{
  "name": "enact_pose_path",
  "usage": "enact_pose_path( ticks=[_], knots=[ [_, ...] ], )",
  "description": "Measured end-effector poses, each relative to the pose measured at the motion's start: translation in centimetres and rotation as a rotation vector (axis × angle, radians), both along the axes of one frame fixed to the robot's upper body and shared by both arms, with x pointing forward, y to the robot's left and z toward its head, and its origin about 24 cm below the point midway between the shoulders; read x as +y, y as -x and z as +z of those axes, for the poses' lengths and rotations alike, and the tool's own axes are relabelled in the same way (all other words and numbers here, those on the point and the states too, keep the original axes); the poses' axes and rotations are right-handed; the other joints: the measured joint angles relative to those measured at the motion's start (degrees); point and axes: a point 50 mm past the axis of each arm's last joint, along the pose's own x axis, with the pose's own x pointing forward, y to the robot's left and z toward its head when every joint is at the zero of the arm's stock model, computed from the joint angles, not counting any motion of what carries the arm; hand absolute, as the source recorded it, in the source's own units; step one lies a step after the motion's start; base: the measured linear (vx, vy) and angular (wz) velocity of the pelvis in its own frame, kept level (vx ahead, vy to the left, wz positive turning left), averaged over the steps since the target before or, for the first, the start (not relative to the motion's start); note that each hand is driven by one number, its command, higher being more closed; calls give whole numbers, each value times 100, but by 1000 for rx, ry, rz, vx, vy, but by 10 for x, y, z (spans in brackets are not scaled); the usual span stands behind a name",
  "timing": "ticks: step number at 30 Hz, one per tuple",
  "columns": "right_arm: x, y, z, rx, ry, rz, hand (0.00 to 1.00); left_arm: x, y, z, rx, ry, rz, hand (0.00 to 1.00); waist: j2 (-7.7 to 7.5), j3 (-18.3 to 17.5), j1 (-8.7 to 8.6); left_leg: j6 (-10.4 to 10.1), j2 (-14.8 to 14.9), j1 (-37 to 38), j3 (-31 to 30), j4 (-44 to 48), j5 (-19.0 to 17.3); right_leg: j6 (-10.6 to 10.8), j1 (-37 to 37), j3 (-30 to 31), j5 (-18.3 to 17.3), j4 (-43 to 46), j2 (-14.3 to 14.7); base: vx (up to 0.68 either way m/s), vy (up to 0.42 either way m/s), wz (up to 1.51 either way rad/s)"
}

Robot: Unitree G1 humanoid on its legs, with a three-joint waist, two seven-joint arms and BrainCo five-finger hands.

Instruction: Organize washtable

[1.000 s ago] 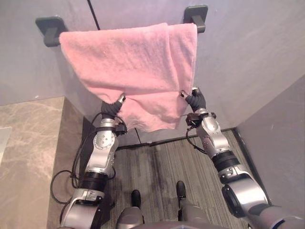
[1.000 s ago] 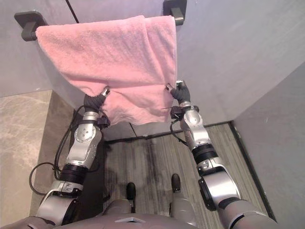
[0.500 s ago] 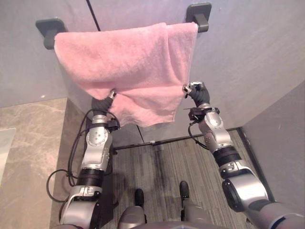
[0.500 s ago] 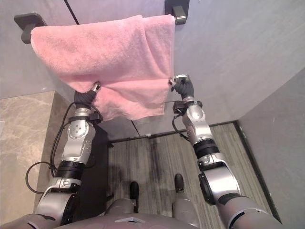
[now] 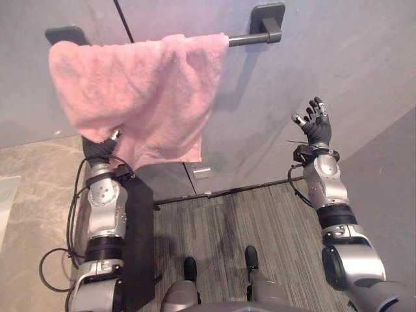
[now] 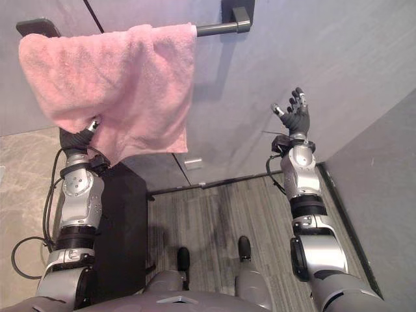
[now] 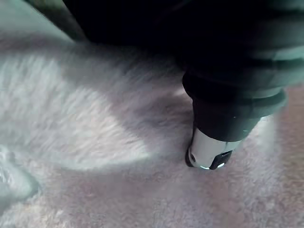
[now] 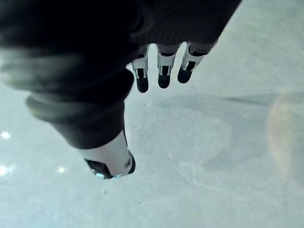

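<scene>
Nearest lies the floor (image 5: 227,221), grey planks with a fine lengthwise grain. To the left of it runs a beige stone desk (image 5: 32,195) with pale veins, and a flat matte black panel (image 5: 138,240) closes its side. Above the desk's edge the left hand (image 5: 99,149) reaches up to the lower hem of the pink towel (image 5: 136,91). Its thumb (image 7: 207,152) presses into the fluffy pile while the rest of the hand is tucked behind the cloth, but it is opening to let go of the hem. On the other side the right hand (image 5: 316,128) is raised well clear of the towel, held wide with straight, spread fingers (image 8: 164,71) and nothing in it, in front of the smooth wall (image 5: 338,58). The towel is thick, soft terry, folded over a slim dark round rail (image 5: 247,39). It is gathered at the rail's left end and hangs in uneven layers. The right stretch of the rail is bare up to its blocky dark bracket (image 5: 268,18). The wall behind is plain matte grey, split by one thin dark vertical seam (image 5: 123,19).
</scene>
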Motion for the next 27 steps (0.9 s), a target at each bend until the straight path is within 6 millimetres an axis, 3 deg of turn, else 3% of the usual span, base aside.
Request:
enact_pose_path(
  ticks=[8,15,20,23,27],
  knots=[
    [-1,10,-5,-10,17,5,0,-10,10,-21,74,-24,-74,0,4,-2,4,0,-1,3,-6,2,0,0,0,2,0,0,-16,0,0,0],
    [0,16,-7,-18,29,15,0,-12,19,-26,78,-24,-92,0,20,-12,-13,2,1,4,-6,8,-2,0,2,6,0,0,-27,0,0,0],
    [6,32,-7,-58,67,51,0,-13,29,-26,68,-29,-95,0,43,-23,-6,2,1,5,-9,7,-3,-4,5,1,-4,-1,-28,0,0,0],
    [8,46,-9,-84,65,69,0,-15,40,-21,27,-23,-89,0,62,-37,-8,2,1,3,-13,-6,-3,-15,12,-32,-17,0,-22,3,-1,3],
    [20,74,-26,-93,36,135,0,-25,74,-18,-32,2,-77,0,231,-220,-1,16,-2,13,-27,-8,-25,-13,44,-72,-61,0,-16,22,5,5]
  ],
)
